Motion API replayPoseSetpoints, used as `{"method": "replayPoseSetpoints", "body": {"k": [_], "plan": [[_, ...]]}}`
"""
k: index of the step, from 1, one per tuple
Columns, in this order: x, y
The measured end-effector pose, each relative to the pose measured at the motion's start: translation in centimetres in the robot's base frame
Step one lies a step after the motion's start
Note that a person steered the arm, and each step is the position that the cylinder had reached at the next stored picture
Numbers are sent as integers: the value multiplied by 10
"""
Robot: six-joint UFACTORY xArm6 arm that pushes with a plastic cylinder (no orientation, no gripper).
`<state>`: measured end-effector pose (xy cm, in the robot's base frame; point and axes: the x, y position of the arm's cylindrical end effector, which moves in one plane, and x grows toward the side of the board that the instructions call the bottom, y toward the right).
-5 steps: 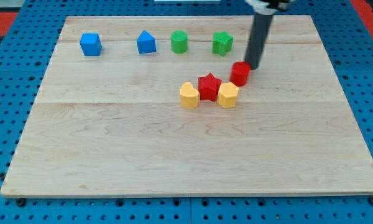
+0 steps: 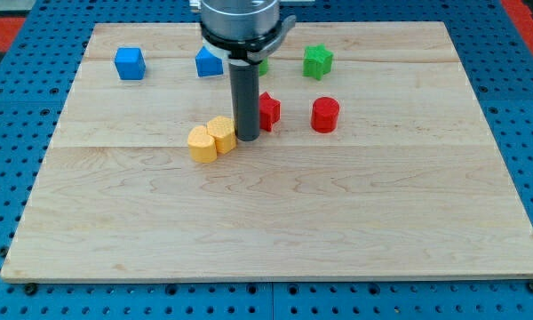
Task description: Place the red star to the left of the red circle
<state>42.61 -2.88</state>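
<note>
The red star (image 2: pixel 268 110) sits near the board's middle, partly hidden behind the rod. The red circle (image 2: pixel 325 115) stands to its right with a gap between them. My tip (image 2: pixel 247 137) rests on the board at the star's lower left, touching or nearly touching it, and just right of two yellow blocks (image 2: pixel 210 138) that sit pressed together.
A blue cube (image 2: pixel 130 63) and a blue pentagon-like block (image 2: pixel 209 61) stand along the view's top left. A green block (image 2: pixel 263 64) is mostly hidden behind the rod, and a green star (image 2: pixel 317 60) is at the top right. The wooden board (image 2: pixel 275 222) lies on blue pegboard.
The rod moved from the red circle's upper right to the left of the red star. The star shifted left and up, the two yellow blocks went left together, and the circle sits slightly left and lower.
</note>
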Motion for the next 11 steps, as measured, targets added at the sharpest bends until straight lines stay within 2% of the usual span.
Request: {"method": "replayPoseSetpoints", "body": {"k": [1, 2, 4, 5, 6, 7, 8, 9, 10, 11], "plan": [[0, 0], [-27, 3], [-114, -32], [-112, 9], [-71, 7], [-50, -7], [-71, -7], [-85, 25], [-76, 62], [-69, 46]]}}
